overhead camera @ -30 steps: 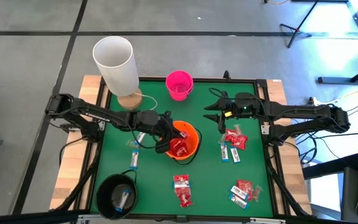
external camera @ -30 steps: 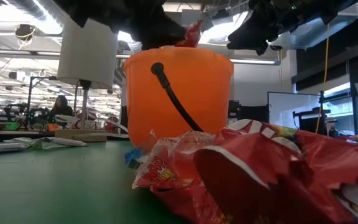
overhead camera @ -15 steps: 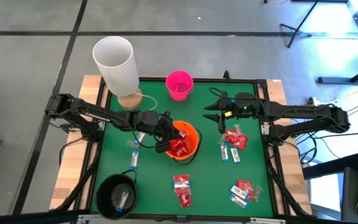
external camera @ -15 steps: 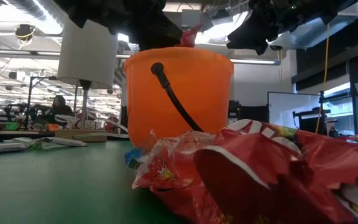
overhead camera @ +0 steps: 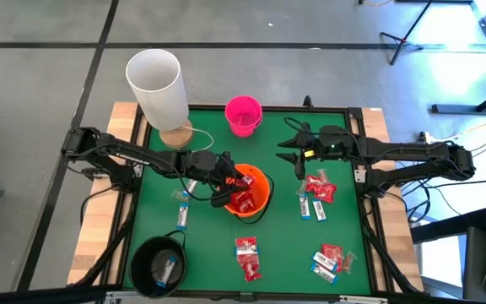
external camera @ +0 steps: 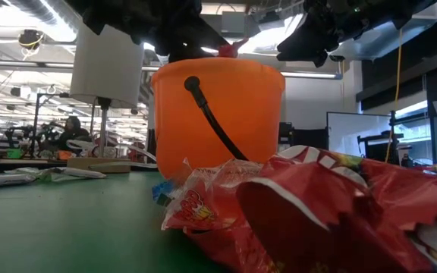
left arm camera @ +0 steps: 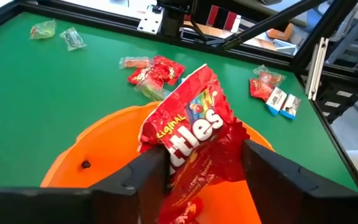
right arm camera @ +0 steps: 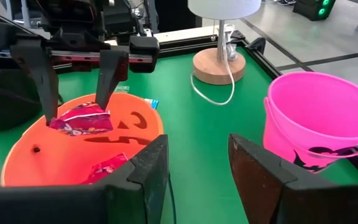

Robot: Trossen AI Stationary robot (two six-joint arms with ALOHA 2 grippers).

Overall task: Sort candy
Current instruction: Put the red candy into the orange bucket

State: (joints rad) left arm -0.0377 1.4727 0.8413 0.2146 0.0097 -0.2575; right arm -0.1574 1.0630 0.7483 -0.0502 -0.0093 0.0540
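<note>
My left gripper (overhead camera: 233, 181) hangs over the orange bucket (overhead camera: 256, 198), its fingers spread wide. A shiny red candy packet (left arm camera: 188, 130) stands tilted between them, its lower end down in the bucket. It also shows in the right wrist view (right arm camera: 79, 118), and its top peeks over the bucket's rim in the low view (external camera: 228, 50). More red packets lie in the bucket (right arm camera: 107, 168). My right gripper (overhead camera: 298, 158) is open and empty over the green mat, between the pink bucket (overhead camera: 243, 114) and a candy heap (overhead camera: 317, 190). My left gripper's fingers (left arm camera: 151, 171) stand on either side of the red packet's lower part (left arm camera: 197, 168), coming from above at a slant. Whether they touch it, I cannot tell. The packet leans upright with its lower end inside the orange bucket.
A black bucket (overhead camera: 159, 263) with a bar in it stands at the near left. A white lamp (overhead camera: 157, 84) stands at the far left. Loose candy lies on the mat near the left arm (overhead camera: 181, 215), at the near middle (overhead camera: 247, 257) and near right (overhead camera: 329, 260).
The red packet's top has sunk lower toward the orange bucket's rim. Both arms have kept their places.
</note>
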